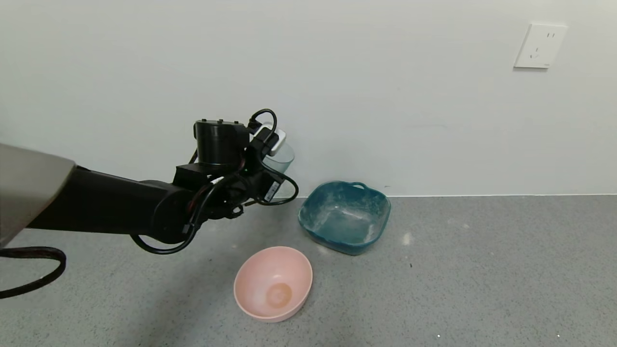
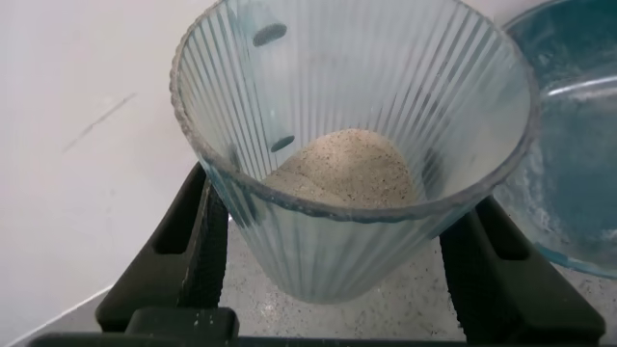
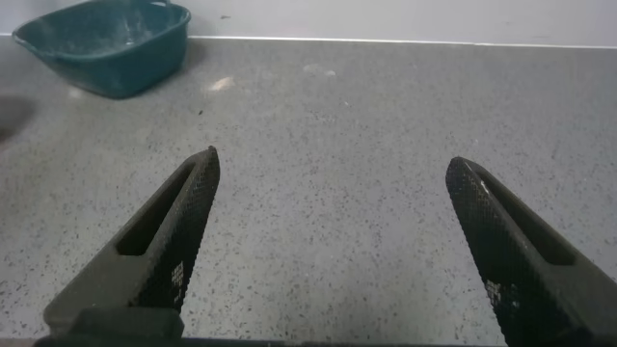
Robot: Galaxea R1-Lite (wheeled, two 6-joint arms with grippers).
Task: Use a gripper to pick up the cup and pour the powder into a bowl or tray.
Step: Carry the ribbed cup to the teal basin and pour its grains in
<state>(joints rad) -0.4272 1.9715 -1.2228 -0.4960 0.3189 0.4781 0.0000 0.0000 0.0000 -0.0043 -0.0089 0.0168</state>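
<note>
From the head view, the left gripper (image 1: 270, 144) is raised in the air above the grey speckled countertop (image 1: 458, 270), to the left of the teal dish (image 1: 344, 217) and higher than its rim. It holds the ribbed glass cup (image 1: 282, 159), of which only a pale blue-grey sliver shows past the black motor housing and cables. The teal dish sits on the countertop close to the white wall (image 1: 337, 72), its loop handle toward the wall and its inside smeared with white dust. A round pink bowl (image 1: 273, 283) rests nearer the robot than the teal dish, a little to that dish's left and apart from it. A white wall socket (image 1: 540, 46) is mounted high on the wall, well to the right of the teal dish.

In the left wrist view, the cup (image 2: 357, 154) stands roughly upright between the two black fingers (image 2: 178, 255), which press against its sides. Beige powder (image 2: 347, 169) lies heaped in its bottom. The rim of the teal dish (image 2: 569, 145) shows just beside the cup and lower.

In the right wrist view, the right gripper (image 3: 333, 251) hovers over bare countertop (image 3: 328, 125) with its fingers (image 3: 164, 241) spread wide and nothing between them. The teal dish (image 3: 106, 53) sits well away from it, near the wall.
</note>
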